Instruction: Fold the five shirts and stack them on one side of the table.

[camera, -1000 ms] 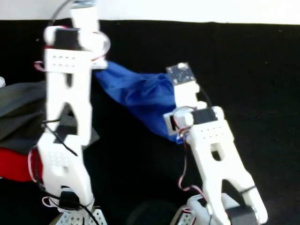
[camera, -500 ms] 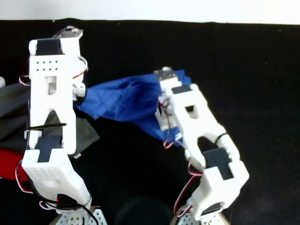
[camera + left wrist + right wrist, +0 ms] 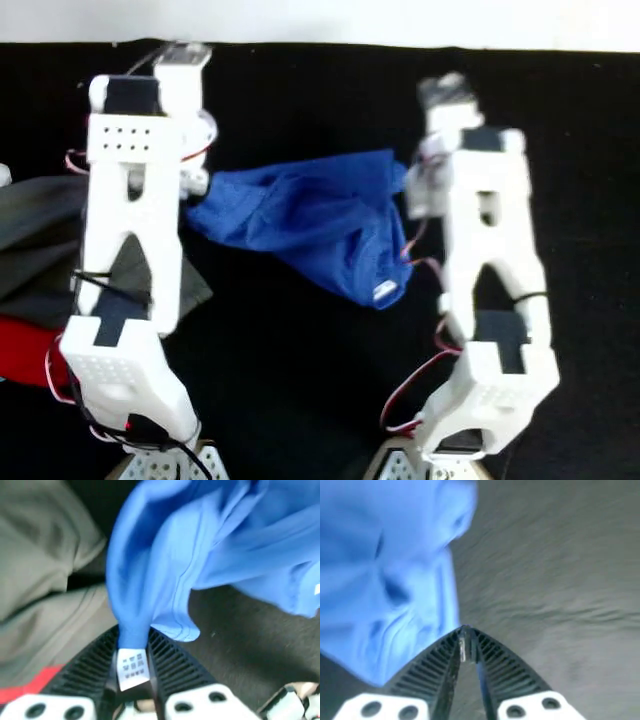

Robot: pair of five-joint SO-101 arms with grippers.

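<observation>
Left wrist view: the left gripper (image 3: 134, 636) is clamped on a fold of the blue shirt (image 3: 210, 540), a white label (image 3: 133, 669) caught between its ribbed fingers (image 3: 172, 667). Beyond it lie the grey shirt (image 3: 40, 555) and a strip of the red shirt (image 3: 27, 690). In the right wrist view the right gripper (image 3: 465, 630) is pinched together, with the blue shirt's (image 3: 385, 570) edge beyond and to the left of its tips. From above, the blue shirt (image 3: 310, 215) reaches from the left gripper (image 3: 195, 185) toward the right gripper (image 3: 412, 190) near the middle of the black table (image 3: 300, 400), sagging toward 5 o'clock. The grey shirt (image 3: 40, 230) sits at 9 o'clock and the red shirt (image 3: 25, 345) at 8 o'clock.
</observation>
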